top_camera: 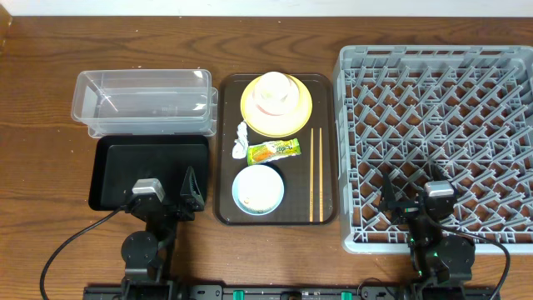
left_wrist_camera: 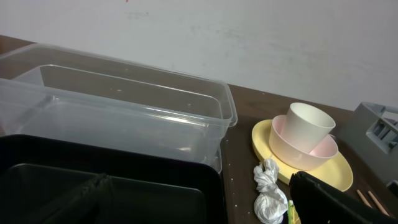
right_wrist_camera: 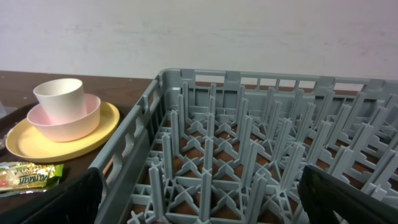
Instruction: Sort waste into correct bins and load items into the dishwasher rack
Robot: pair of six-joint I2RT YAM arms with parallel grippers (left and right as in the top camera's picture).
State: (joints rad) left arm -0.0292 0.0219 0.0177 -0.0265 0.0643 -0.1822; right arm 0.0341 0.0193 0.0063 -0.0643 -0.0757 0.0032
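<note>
**Opening layout; by my reading, nothing is sorted or loaded yet.** Left gripper (top_camera: 164, 197) hangs over the black tray (top_camera: 117, 167), and right gripper (top_camera: 414, 205) hangs over the rack (top_camera: 466, 108) near its 6 o'clock edge. Both sets of jaws are spread wide and empty. On the brown tray (top_camera: 325, 100):
- Plate (top_camera: 250, 117) at 12 o'clock, carrying bowl (left_wrist_camera: 305, 152) and cup (left_wrist_camera: 310, 124).
- Blue bowl (top_camera: 258, 188) at 6.
- Chopsticks (top_camera: 315, 173) at 3.
- Tissue (top_camera: 241, 142) and wrapper (top_camera: 275, 150) side by side mid-tray.

Tub (top_camera: 146, 100) lies at 12 o'clock of the black tray. Likely first pick is the tissue: descend vertically and pinch its bulk, clear of the plate rim.
</note>
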